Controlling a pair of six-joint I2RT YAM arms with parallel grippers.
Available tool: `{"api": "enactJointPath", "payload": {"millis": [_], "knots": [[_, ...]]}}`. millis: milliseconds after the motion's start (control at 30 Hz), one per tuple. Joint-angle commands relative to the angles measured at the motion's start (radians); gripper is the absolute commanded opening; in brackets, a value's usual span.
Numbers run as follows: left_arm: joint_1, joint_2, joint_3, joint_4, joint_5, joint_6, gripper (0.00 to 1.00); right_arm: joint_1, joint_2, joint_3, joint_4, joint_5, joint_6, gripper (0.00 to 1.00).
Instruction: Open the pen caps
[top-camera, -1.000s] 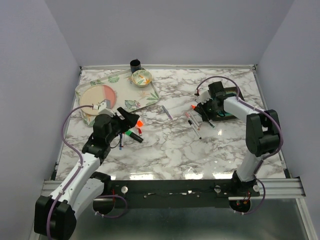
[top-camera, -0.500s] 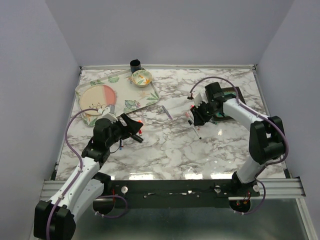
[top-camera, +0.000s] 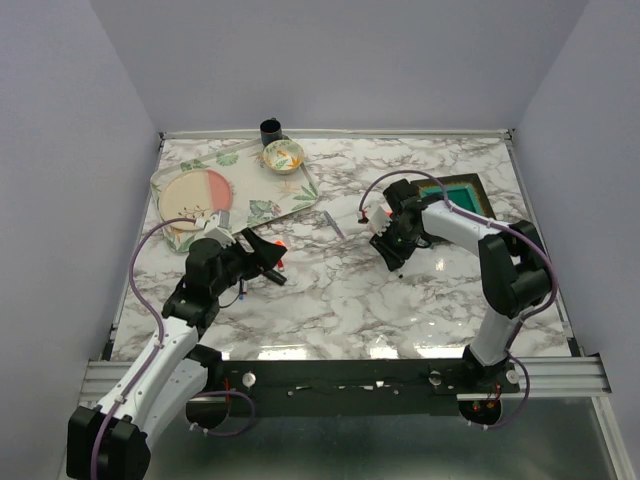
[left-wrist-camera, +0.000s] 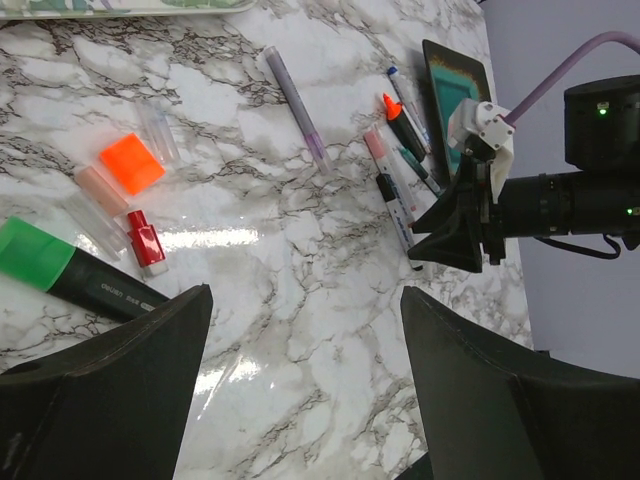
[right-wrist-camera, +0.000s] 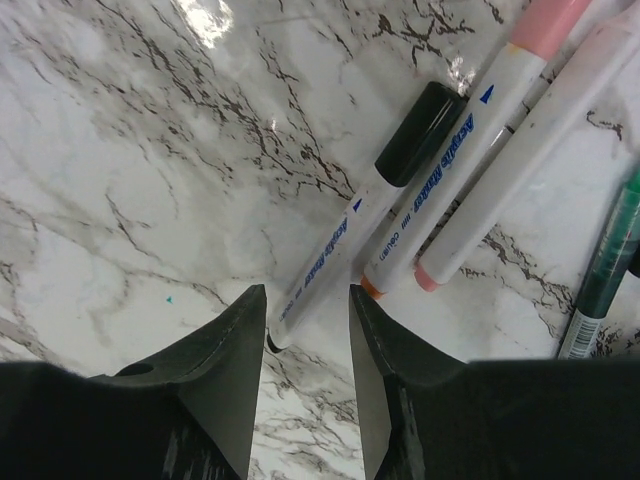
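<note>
- The right tool (right-wrist-camera: 305, 300) has its fingers a little apart. They straddle the tail end of a white pen (right-wrist-camera: 350, 240) lying on the marble worktop (top-camera: 340, 300). The gap is wider than the pen, so nothing is pinched.
- In the right wrist view the pen's black cap (right-wrist-camera: 420, 118) is on and points to 1 o'clock. A second white pen (right-wrist-camera: 470, 170) with a pink cap (right-wrist-camera: 550, 20) lies just beside it. A green pen (right-wrist-camera: 605, 270) lies at 3 o'clock.
- The left tool (left-wrist-camera: 305, 295) is spread wide and holds nothing.
- In the left wrist view a black highlighter (left-wrist-camera: 100, 288) lies at 9 o'clock with its green cap (left-wrist-camera: 30, 255) on. A loose red cap (left-wrist-camera: 147, 240) and orange cap (left-wrist-camera: 131, 163) lie at 10 o'clock.
- A purple pen (left-wrist-camera: 297, 105) lies alone at 12 o'clock, between the two groups.
- From overhead, a dark tray (top-camera: 462, 192) with a teal floor sits at 2 o'clock, just beyond the right tool.
- A floral tray (top-camera: 290, 195) at 10 o'clock carries a round plate (top-camera: 195, 195) and a small bowl (top-camera: 283, 155).
- A black cup (top-camera: 270, 129) stands at 11 o'clock by the floral tray's far edge. I cannot tell what is inside it.
</note>
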Motion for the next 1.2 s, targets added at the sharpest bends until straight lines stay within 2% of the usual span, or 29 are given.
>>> {"api": "enactJointPath", "payload": {"millis": [0, 133, 400, 533, 600, 667, 800, 933, 967, 1067, 1133, 1167], "knots": [[-0.006, -0.028, -0.01, -0.024, 0.005, 0.001, 0.85, 0.015, 0.036, 0.009, -0.027, 0.099, 0.01, 0.46], [-0.007, -0.032, -0.012, -0.024, 0.008, -0.002, 0.85, 0.019, 0.062, 0.007, -0.03, 0.096, 0.013, 0.42], [-0.007, -0.089, -0.018, -0.028, 0.01, -0.039, 0.86, 0.094, 0.103, 0.013, -0.058, 0.076, 0.01, 0.22], [-0.007, -0.112, -0.078, 0.04, 0.024, -0.129, 0.89, 0.137, 0.122, 0.019, -0.064, 0.08, 0.01, 0.01], [-0.007, -0.106, -0.121, 0.15, 0.034, -0.221, 0.93, 0.153, 0.123, 0.029, -0.078, 0.061, 0.013, 0.01], [-0.007, -0.089, -0.2, 0.311, 0.062, -0.29, 0.95, 0.154, 0.109, 0.045, -0.09, -0.012, 0.015, 0.01], [-0.021, -0.01, -0.268, 0.491, 0.053, -0.402, 0.95, 0.154, 0.057, 0.065, -0.119, -0.202, -0.003, 0.01], [-0.12, 0.058, -0.259, 0.559, -0.062, -0.433, 0.95, 0.154, 0.017, 0.082, -0.144, -0.417, -0.037, 0.0], [-0.184, 0.075, -0.253, 0.564, -0.093, -0.43, 0.95, 0.154, 0.011, 0.082, -0.145, -0.442, -0.039, 0.0], [-0.281, 0.156, -0.236, 0.616, -0.205, -0.436, 0.95, 0.154, -0.007, 0.087, -0.157, -0.528, -0.057, 0.0], [-0.317, 0.229, -0.224, 0.659, -0.264, -0.453, 0.94, 0.154, -0.016, 0.088, -0.157, -0.571, -0.06, 0.01], [-0.331, 0.254, -0.216, 0.67, -0.278, -0.457, 0.9, 0.154, -0.019, 0.087, -0.157, -0.582, -0.063, 0.0]]}}
